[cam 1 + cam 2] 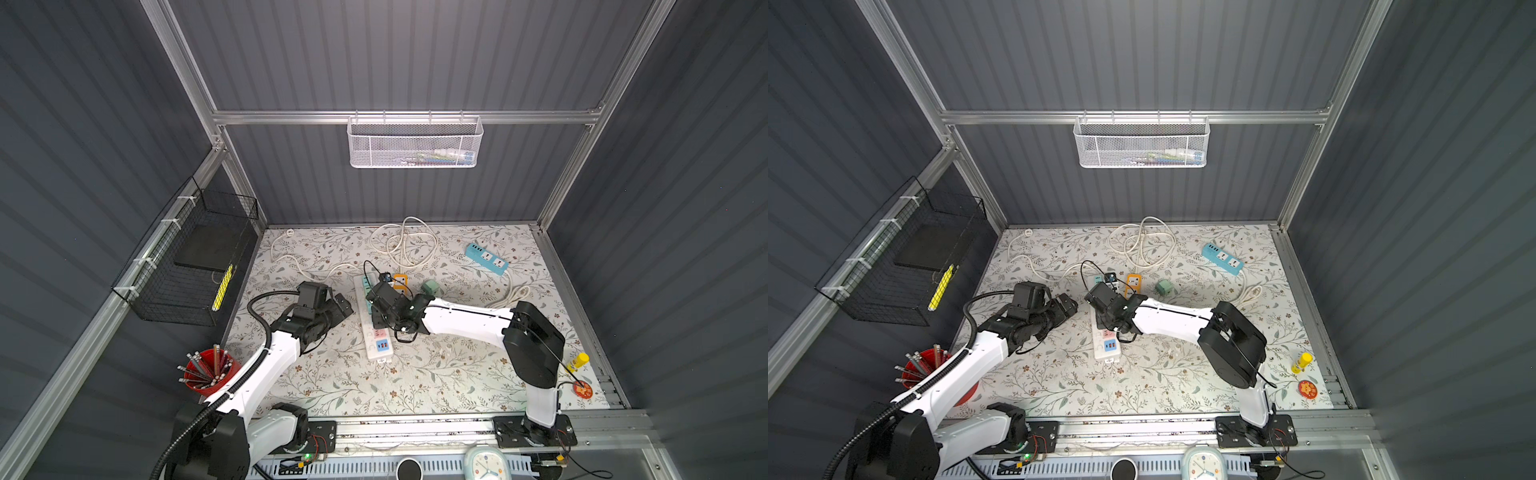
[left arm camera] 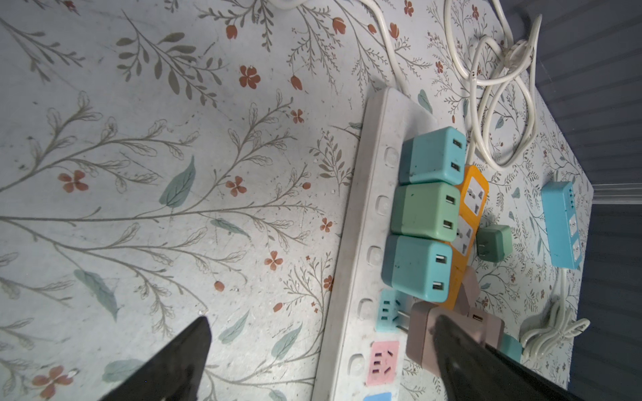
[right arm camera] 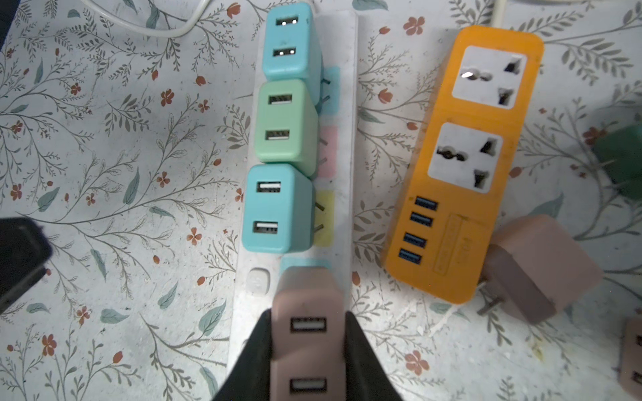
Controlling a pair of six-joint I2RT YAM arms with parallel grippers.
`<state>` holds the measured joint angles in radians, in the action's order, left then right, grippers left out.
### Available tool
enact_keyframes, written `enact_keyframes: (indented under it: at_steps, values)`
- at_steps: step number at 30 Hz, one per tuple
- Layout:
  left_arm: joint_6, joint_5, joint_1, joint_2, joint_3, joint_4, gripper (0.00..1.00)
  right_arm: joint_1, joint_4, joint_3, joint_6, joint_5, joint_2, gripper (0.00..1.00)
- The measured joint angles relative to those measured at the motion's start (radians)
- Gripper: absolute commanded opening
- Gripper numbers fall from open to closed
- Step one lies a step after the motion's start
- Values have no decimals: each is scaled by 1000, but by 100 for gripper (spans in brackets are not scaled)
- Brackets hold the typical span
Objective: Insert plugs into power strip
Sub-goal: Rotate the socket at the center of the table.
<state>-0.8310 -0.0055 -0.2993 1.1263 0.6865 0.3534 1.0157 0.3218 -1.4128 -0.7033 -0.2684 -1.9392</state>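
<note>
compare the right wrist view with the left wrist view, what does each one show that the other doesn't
Only the right wrist view: the right gripper shut on the pink plug over the white power strip, and the blue USB ports of the orange strip.
Only the left wrist view: the blue power strip and the coiled white cord.
Both: the seated mint green plug between two teal plugs, the pink plug, the orange strip and a loose dark green plug.

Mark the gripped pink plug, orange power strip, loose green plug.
gripped pink plug [image 3: 307, 354], right wrist view, USB face.
orange power strip [image 3: 486, 118], right wrist view, between sockets.
loose green plug [image 2: 496, 241], left wrist view, body.
</note>
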Motion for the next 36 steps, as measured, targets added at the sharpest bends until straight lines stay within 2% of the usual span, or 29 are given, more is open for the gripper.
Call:
enact_keyframes:
  at_steps: [36]
  values:
    - [36,10,8,-3,-19,-2,100,58,112,-142,-71,-127,-116,14]
